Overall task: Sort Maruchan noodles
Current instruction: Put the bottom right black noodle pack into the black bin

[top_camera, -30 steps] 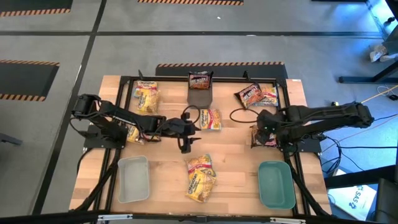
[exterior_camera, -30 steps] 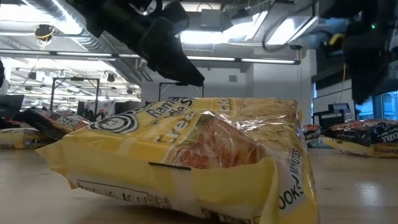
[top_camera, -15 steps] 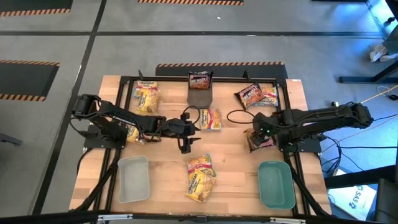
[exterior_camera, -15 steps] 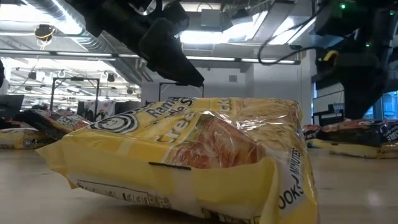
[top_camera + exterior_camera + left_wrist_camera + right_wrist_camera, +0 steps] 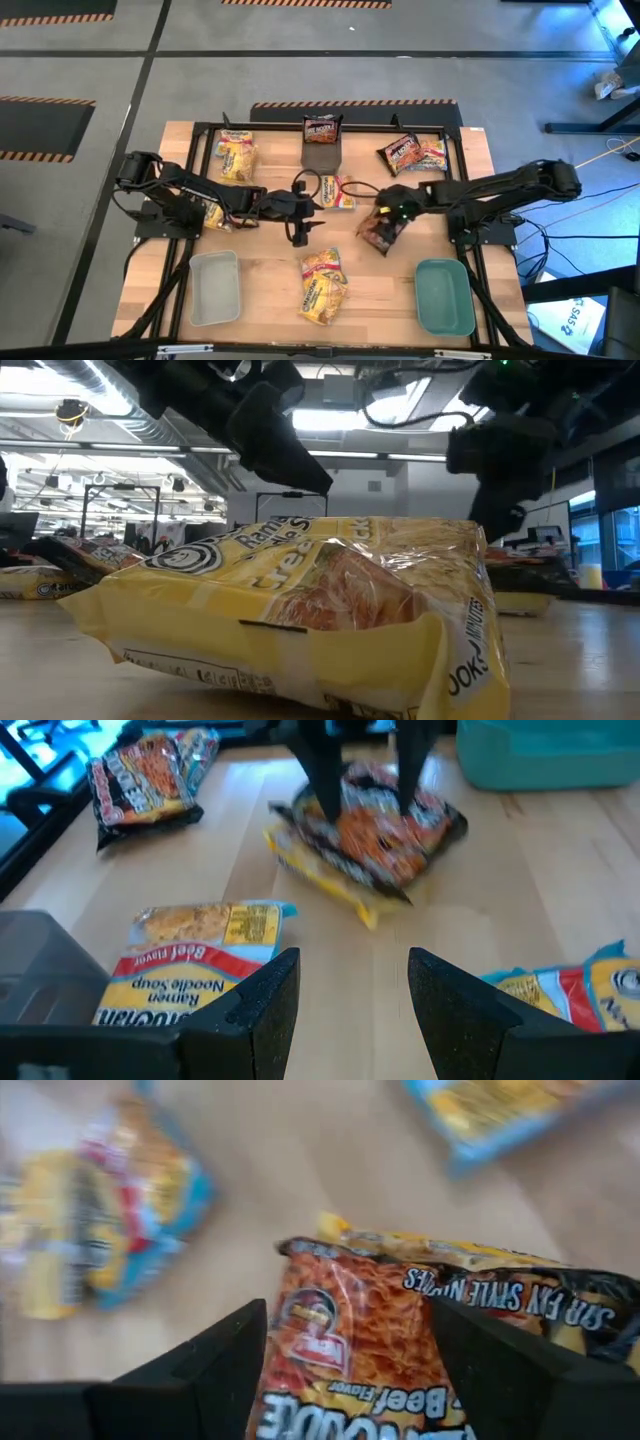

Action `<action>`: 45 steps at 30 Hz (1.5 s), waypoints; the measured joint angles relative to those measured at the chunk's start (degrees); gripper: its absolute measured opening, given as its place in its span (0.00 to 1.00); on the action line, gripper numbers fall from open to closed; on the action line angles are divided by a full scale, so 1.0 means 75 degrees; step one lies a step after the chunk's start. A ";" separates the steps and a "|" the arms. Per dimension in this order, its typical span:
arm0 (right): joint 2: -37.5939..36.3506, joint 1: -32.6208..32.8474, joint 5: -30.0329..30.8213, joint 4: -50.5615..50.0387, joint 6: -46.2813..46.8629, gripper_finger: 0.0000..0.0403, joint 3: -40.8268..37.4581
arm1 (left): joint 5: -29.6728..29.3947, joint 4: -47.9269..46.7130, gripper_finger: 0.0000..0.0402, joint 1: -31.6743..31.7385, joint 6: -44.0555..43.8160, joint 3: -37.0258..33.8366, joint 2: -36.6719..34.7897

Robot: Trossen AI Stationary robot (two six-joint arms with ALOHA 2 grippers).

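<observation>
Grey tray (image 5: 213,288); teal tray (image 5: 444,297)

A lab: hazard-striped floor tape (image 5: 350,103), exposed ceiling ducts (image 5: 120,415), strip lights.

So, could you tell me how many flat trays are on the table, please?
2: the pale grey tray in the left arm's near corner, and the teal tray in the right arm's near corner. None seems hidden.
</observation>
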 joint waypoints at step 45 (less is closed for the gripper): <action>-0.0679 0.4097 0.4786 -0.1373 0.2594 0.70 -0.1170 | 0.2283 0.0290 0.63 0.0828 -0.3845 0.3643 0.4377</action>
